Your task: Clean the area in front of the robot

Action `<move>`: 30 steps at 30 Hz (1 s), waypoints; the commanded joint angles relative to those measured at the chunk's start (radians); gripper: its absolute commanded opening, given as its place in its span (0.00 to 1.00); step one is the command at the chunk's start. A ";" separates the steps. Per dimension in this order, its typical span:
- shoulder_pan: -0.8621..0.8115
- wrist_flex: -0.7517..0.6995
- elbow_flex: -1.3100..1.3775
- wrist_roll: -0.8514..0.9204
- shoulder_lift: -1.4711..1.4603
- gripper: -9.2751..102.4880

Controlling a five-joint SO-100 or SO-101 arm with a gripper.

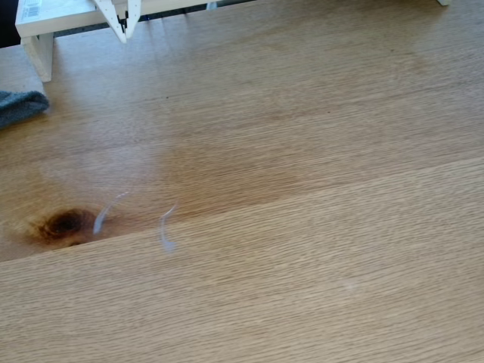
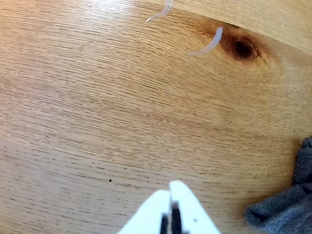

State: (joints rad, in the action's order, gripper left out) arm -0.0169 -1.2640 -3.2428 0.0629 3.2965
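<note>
The light-brown oak tabletop (image 1: 302, 249) fills the fixed view, with a dark knot (image 1: 64, 224) at the left, a darker stained patch (image 1: 227, 170) and a plank seam running across. Two thin pale curved strips lie on it: one (image 1: 102, 215) beside the knot, the other (image 1: 165, 227) a little to its right. My white gripper (image 1: 123, 32) hangs at the top left, far from them, jaws together and holding nothing. In the wrist view the gripper (image 2: 172, 185) points up the frame at bare wood, with the strips (image 2: 208, 43) (image 2: 158, 14) and the knot (image 2: 242, 48) far ahead.
A grey fuzzy cloth (image 1: 19, 106) lies at the left edge of the fixed view and at the bottom right of the wrist view (image 2: 287, 207), close beside the gripper. A white-painted wooden frame (image 1: 45, 26) stands at the top left.
</note>
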 commanded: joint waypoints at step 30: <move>-0.118 0.075 -0.118 -0.198 0.008 0.12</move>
State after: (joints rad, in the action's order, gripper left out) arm -0.1289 -1.2364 -3.2428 -0.0736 3.2965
